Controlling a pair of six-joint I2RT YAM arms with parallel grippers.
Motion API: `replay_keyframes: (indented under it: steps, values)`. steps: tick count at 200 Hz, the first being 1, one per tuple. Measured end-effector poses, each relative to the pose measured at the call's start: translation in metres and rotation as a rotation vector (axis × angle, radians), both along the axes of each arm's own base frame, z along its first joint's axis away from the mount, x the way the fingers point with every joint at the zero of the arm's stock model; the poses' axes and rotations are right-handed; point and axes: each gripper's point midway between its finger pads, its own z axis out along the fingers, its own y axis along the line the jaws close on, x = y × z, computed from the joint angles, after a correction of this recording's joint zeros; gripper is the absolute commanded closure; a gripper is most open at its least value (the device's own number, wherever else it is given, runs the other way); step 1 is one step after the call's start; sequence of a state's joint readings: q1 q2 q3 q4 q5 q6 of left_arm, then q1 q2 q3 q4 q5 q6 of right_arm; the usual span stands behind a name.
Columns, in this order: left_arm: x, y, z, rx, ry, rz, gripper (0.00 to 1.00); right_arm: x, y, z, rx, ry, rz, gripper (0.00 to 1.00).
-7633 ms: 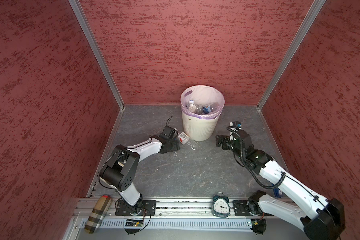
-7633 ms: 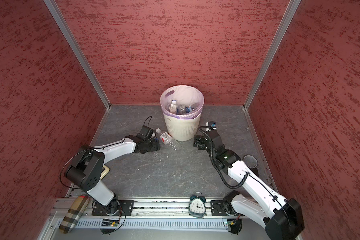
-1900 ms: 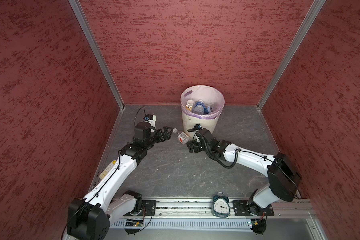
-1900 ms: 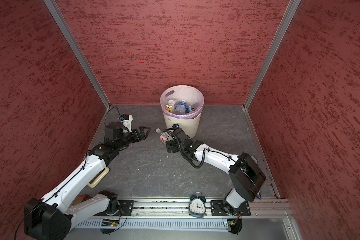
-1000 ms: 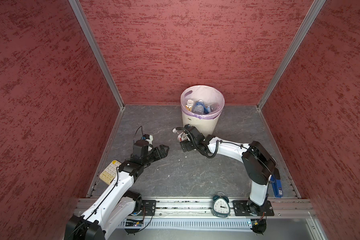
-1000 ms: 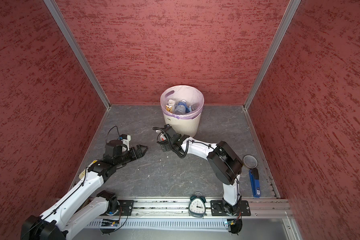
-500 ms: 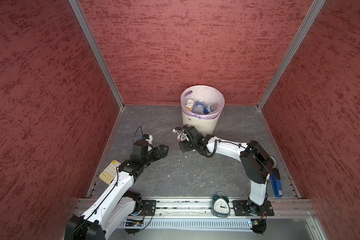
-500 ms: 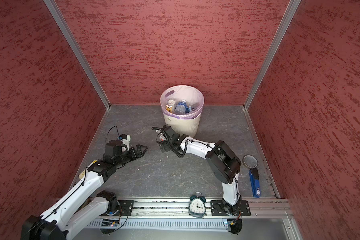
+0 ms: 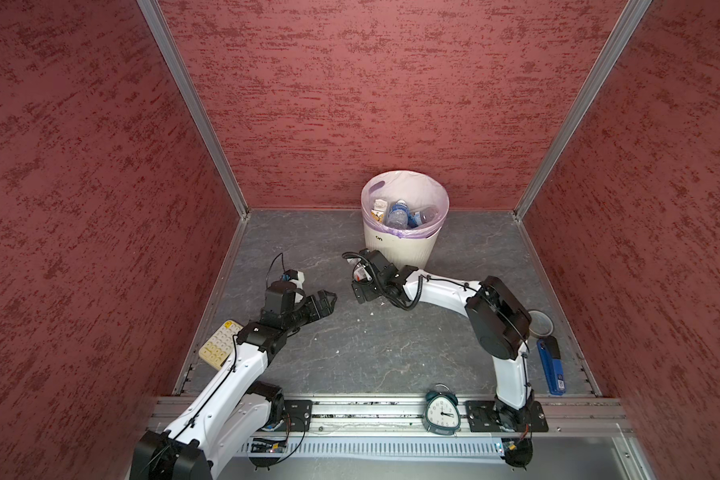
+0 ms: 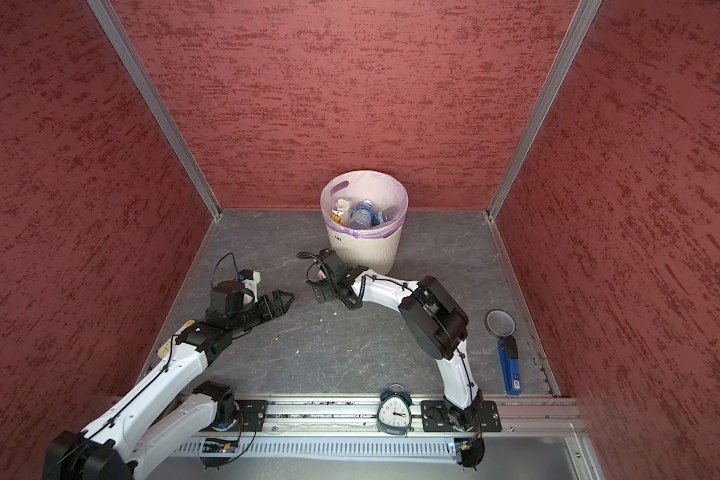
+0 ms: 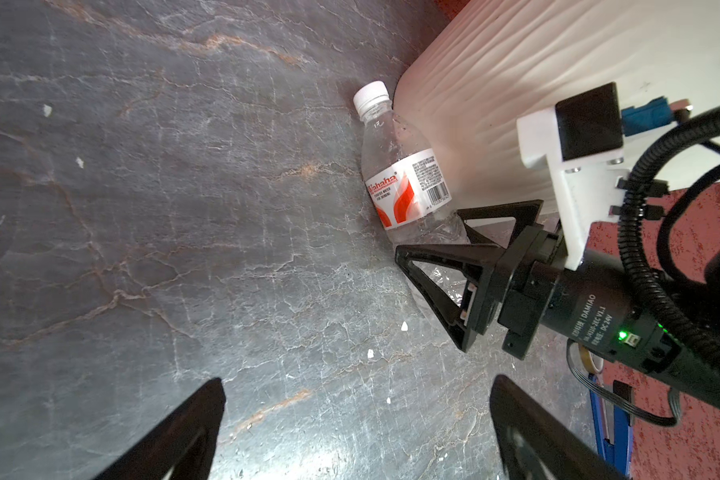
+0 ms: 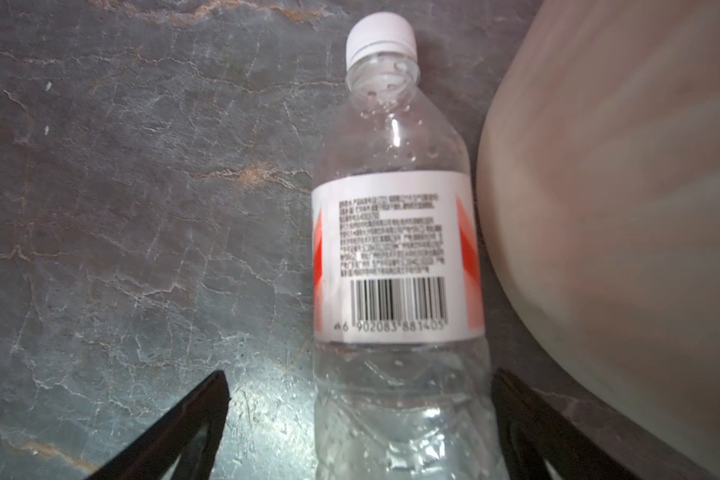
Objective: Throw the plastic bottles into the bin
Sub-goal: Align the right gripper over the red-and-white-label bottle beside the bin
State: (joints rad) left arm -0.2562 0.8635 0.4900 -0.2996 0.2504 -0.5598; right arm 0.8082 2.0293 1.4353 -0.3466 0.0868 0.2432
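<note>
A clear plastic bottle [image 12: 395, 249] with a white cap and red-white label lies on the grey floor against the left foot of the cream ribbed bin [image 9: 400, 245]. My right gripper [image 12: 360, 395] is open and straddles the bottle's lower end, one finger on the bin side, one on the open floor. The left wrist view shows the same: bottle [image 11: 404, 187], right gripper [image 11: 429, 232], bin [image 11: 495, 83]. In both top views the right gripper [image 9: 361, 283] [image 10: 321, 284] mostly covers this bottle [image 9: 359, 271]. Several bottles [image 9: 399, 212] lie in the bin. My left gripper [image 9: 329, 302] [image 11: 358, 399] is open and empty, to the left.
A teal alarm clock [image 9: 442, 409] stands on the front rail. A cream keypad [image 9: 219, 351] lies by the left wall under my left arm. A blue stapler [image 9: 550, 370] and a tape roll [image 9: 539, 324] lie at the right wall. Red walls enclose three sides.
Seconds ago my left arm drew back from the bottle and my right arm swung across to it. Over the last second my left arm has hardly moved, while my right arm has kept shifting slowly left.
</note>
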Motion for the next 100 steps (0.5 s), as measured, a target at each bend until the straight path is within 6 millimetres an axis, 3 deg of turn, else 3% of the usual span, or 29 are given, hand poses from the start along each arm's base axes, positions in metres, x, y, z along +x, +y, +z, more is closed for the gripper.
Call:
replay_keyframes:
  steps: [61, 100]
  values:
    - [-0.002, 0.001, 0.000, 0.006, 0.000, -0.004, 0.00, 0.010, 0.005, -0.004, -0.020, -0.017, -0.004, 0.03]
    - [-0.003, 0.002, -0.002, 0.008, 0.008, -0.001, 0.00, 0.017, 0.010, 0.001, -0.017, -0.035, -0.003, 0.17]
